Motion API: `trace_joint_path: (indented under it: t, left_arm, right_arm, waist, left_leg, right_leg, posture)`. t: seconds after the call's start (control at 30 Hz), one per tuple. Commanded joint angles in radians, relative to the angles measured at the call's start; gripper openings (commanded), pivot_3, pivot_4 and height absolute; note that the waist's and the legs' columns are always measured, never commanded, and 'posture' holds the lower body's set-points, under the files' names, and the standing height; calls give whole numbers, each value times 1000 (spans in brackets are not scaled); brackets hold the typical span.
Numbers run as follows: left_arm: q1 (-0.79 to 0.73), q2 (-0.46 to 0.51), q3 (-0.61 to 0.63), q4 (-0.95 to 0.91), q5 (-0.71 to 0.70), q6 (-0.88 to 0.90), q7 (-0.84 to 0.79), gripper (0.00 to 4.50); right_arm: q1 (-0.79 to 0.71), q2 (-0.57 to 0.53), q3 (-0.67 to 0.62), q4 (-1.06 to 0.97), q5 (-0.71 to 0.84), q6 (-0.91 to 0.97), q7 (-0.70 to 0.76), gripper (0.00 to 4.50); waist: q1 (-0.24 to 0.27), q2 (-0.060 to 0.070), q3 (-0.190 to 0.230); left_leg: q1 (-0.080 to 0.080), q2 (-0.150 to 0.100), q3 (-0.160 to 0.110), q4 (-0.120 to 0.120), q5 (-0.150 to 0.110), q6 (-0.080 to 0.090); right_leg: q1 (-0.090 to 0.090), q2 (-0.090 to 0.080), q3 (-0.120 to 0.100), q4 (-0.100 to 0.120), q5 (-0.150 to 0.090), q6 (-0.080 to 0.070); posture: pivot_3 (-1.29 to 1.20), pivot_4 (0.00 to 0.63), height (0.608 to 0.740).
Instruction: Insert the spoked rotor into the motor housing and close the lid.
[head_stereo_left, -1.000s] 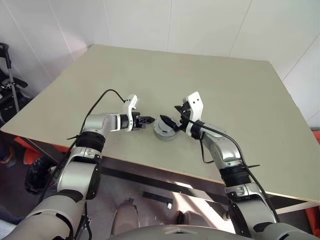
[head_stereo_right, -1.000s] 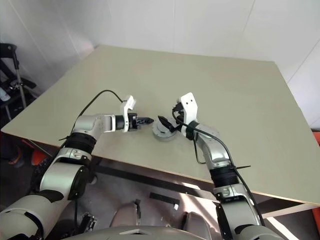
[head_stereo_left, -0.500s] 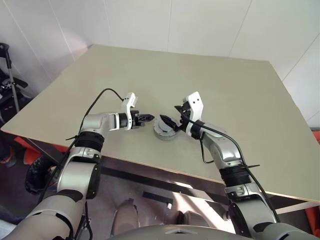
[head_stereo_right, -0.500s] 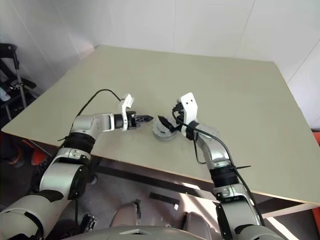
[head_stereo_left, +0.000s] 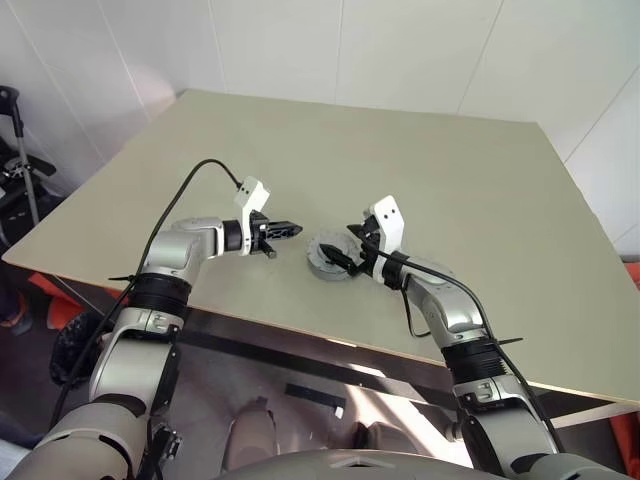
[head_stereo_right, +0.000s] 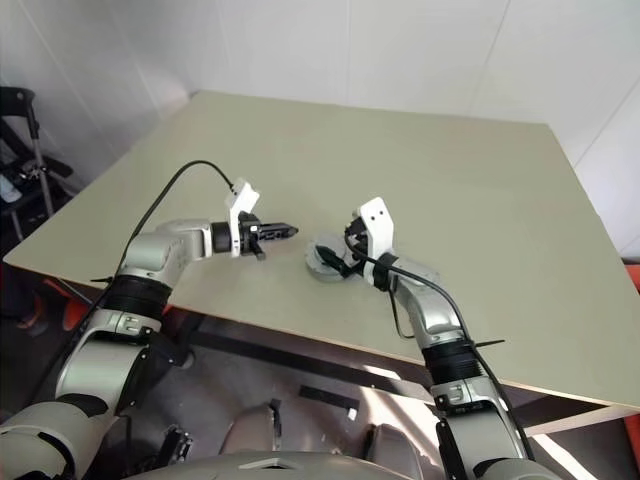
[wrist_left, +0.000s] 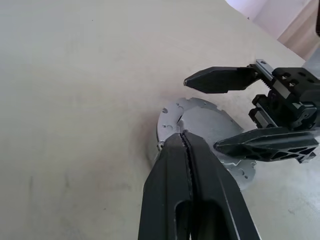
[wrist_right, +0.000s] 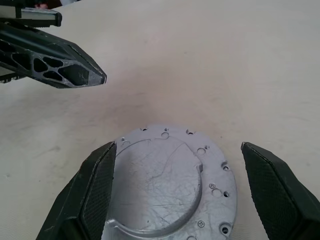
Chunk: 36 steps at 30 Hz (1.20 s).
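The silvery lid (wrist_right: 172, 185), dotted with small holes, lies flat on top of the round motor housing (head_stereo_left: 325, 271), whose low wall shows beneath it near the table's front. The spoked rotor is hidden. My right gripper (head_stereo_left: 336, 256) is open, one finger (wrist_right: 95, 195) on each side of the lid and just above it, apart from its rim. My left gripper (head_stereo_left: 294, 229) is shut with nothing in it. It hovers to the left of the assembly, its tips (wrist_left: 182, 136) pointing at the lid's near edge.
The assembly sits on a broad beige table (head_stereo_left: 420, 170) with white walls behind. The table's front edge (head_stereo_left: 300, 335) runs close below both arms. A dark wheeled frame (head_stereo_left: 15, 170) stands on the floor at the far left.
My left gripper has lifted a little and rolled about its own axis, staying shut. The right gripper has hardly shifted and remains open over the lid.
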Motion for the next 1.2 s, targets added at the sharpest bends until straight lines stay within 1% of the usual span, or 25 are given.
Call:
trace_joint_path:
  t: [0.03, 0.17, 0.27, 0.37, 0.8, 0.9, 1.0, 1.2]
  left_arm:
    - [-14, 4, 5, -21, -9, -4, -2, 0]
    - [-11, 1, 8, -19, -13, 0, 0, 0]
    - [-13, 1, 15, -14, -16, 1, 2, 0]
    - [-16, 1, 18, -11, -18, 3, 3, 0]
    - [-18, -4, 22, -8, -19, 12, 11, 0]
    - [-20, -5, 22, -2, -19, 9, 12, 0]
    - [-21, -6, 22, 2, -19, 7, 13, 0]
    - [-26, -6, 21, 8, -19, 6, 11, 0]
  right_arm:
    - [11, -3, 6, -65, 3, -11, 5, 4472]
    - [41, -12, 12, -116, 8, 7, 7, 4472]
    - [66, -11, 28, -141, 7, 23, 5, 3865]
    - [80, -7, 38, -147, 1, 27, -3, 2929]
    - [64, -10, 52, -173, 6, 52, -4, 2929]
    - [60, -19, 60, -179, 3, 50, 10, 3536]
    - [59, -21, 67, -171, -2, 41, 19, 4486]
    - [41, -18, 71, -124, -38, 4, -6, 4486]
  waist:
    - [-1, 0, 0]
    - [0, 0, 0]
    - [0, 0, 0]
    - [0, 0, 0]
    - [-2, 0, 0]
    - [-2, 0, 0]
    - [-1, 0, 0]
    - [-1, 0, 0]
  left_leg:
    - [0, 0, 0, 0, 0, 0]
    - [0, 0, 0, 0, 0, 0]
    - [0, 0, 0, 1, 0, 0]
    - [0, 0, 0, 1, 0, 0]
    - [1, 1, 0, 1, 0, 0]
    - [1, 1, 0, 1, 0, 0]
    - [1, 1, 0, 1, 0, 0]
    - [1, 1, 0, 3, 0, 0]
  right_leg:
    - [0, 0, 0, 0, 0, 0]
    - [0, 0, 0, 0, 0, 0]
    - [0, 0, 0, 0, 0, 0]
    - [0, 0, 0, 0, 0, 0]
    - [0, 1, 0, 1, 0, 0]
    - [0, 2, 0, 1, 0, 0]
    - [0, 1, 0, 1, 0, 0]
    - [0, 1, 1, 2, 0, 0]
  posture:
    - [0, 0, 740]
    - [0, 0, 740]
    - [0, 0, 740]
    - [0, 0, 740]
    - [0, 0, 740]
    - [0, 0, 740]
    - [0, 0, 740]
    - [0, 0, 740]
